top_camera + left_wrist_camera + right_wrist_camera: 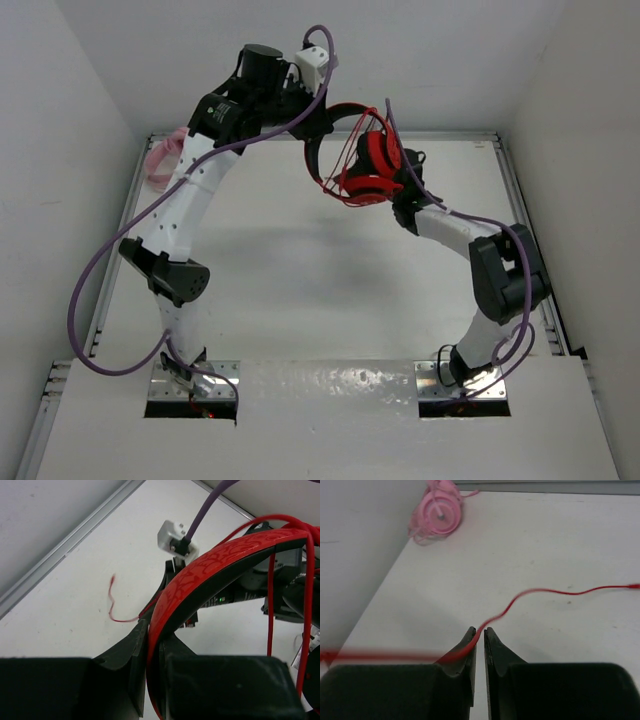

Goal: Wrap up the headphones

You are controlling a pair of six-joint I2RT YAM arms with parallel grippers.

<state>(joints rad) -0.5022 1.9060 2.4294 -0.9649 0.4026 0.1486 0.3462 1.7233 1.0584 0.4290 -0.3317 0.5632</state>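
At the far left edge of the table (300,270), against the wall, we see a pink coiled bundle (165,158) lying by itself, well apart from both arms.

Next comes the left arm, which arches up and reaches toward the back of the table. The left gripper (152,630) has its jaws pressed tight on the headband (210,565), with the red-and-black band running up out of them.

The headphones (368,165) hang in the air above the far middle of the table, between the two grippers. The red earcups (378,152) are on the right side, and loops of thin red cable (545,591) are strung across the band.

To the right, the right gripper (480,630) has its jaws almost together, with only a thin slit between them. The cable runs through that slit at the tips and trails off over the table. We cannot tell whether the jaws actually pinch it.
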